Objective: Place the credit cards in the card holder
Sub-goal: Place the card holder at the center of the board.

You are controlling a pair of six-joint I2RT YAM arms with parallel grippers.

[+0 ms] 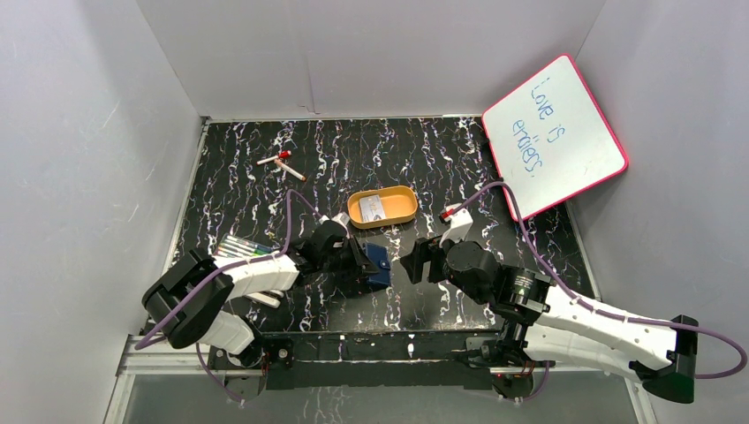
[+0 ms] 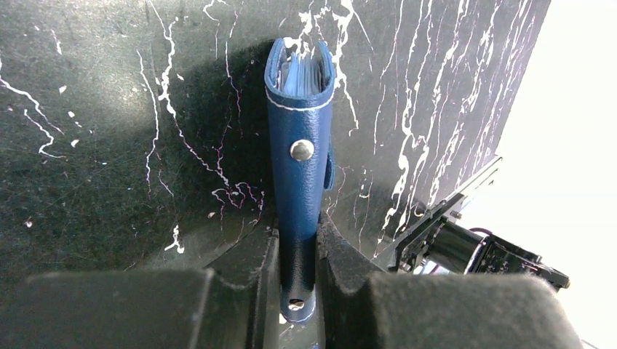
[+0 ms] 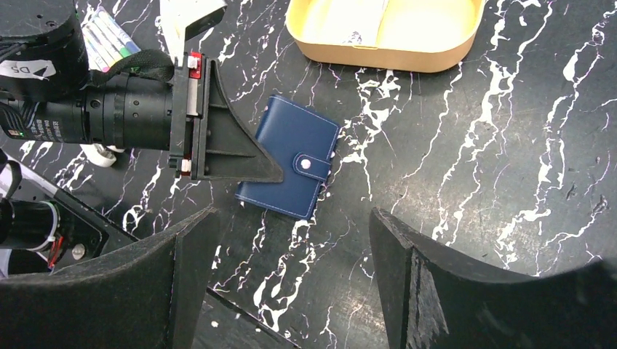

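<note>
The card holder (image 1: 380, 264) is a navy wallet, folded and snapped closed. My left gripper (image 1: 358, 262) is shut on one of its edges. In the left wrist view the card holder (image 2: 300, 138) stands edge-on between the jaws of the left gripper (image 2: 298, 251), pale pockets showing at its far end. From the right wrist, the card holder (image 3: 295, 160) looks flat over the table with the left gripper's finger (image 3: 233, 149) across it. My right gripper (image 3: 292, 217) is open and empty just short of it. A pale credit card (image 1: 373, 208) lies in the orange tray.
The orange oval tray (image 1: 411, 212) sits behind the wallet, also in the right wrist view (image 3: 378, 59). A pack of markers (image 1: 240, 248) lies by the left arm. Two pens (image 1: 283, 163) lie at the back left. A pink-framed whiteboard (image 1: 556, 137) leans at the right wall.
</note>
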